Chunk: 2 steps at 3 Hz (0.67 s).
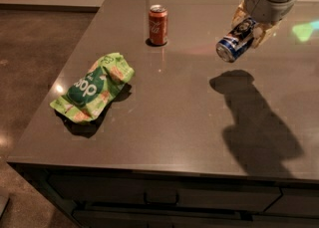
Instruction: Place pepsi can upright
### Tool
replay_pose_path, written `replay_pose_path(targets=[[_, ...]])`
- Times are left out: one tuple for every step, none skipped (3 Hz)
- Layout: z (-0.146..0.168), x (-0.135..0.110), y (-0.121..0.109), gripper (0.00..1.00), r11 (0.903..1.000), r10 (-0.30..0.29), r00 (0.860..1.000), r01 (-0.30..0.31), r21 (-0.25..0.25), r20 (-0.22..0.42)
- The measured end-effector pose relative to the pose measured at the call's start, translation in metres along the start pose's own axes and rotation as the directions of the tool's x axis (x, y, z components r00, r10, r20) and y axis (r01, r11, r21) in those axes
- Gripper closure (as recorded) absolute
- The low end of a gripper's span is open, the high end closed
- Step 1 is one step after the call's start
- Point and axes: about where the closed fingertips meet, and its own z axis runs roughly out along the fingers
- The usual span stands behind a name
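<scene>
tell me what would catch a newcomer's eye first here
The gripper at the upper right, fingers shut on the tilted pepsi can, holds it in the air above the table, with a dark shadow below. Next comes the crumpled green bag on the table's left side, then the red cola can standing upright near the far edge.

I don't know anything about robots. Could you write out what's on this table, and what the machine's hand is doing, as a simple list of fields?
gripper: upper right, above the table, closed around the pepsi can
pepsi can: blue, tilted, held in the air; its shadow falls on the table below
red can: standing upright near the far edge, touching nothing else
green bag: crumpled, lying on the left side
table: dark, glossy top
task status: pepsi can not yet set down upright
</scene>
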Motion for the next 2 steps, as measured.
replay_pose_path(targets=[[-0.0102, -0.0016, -0.0089, 1.0, 0.993, -0.073, 0.994, 0.08, 0.087, -0.081], [-0.0104, -0.0015, -0.0085, 1.0, 0.9932, -0.072, 0.994, 0.079, 0.086, -0.08]])
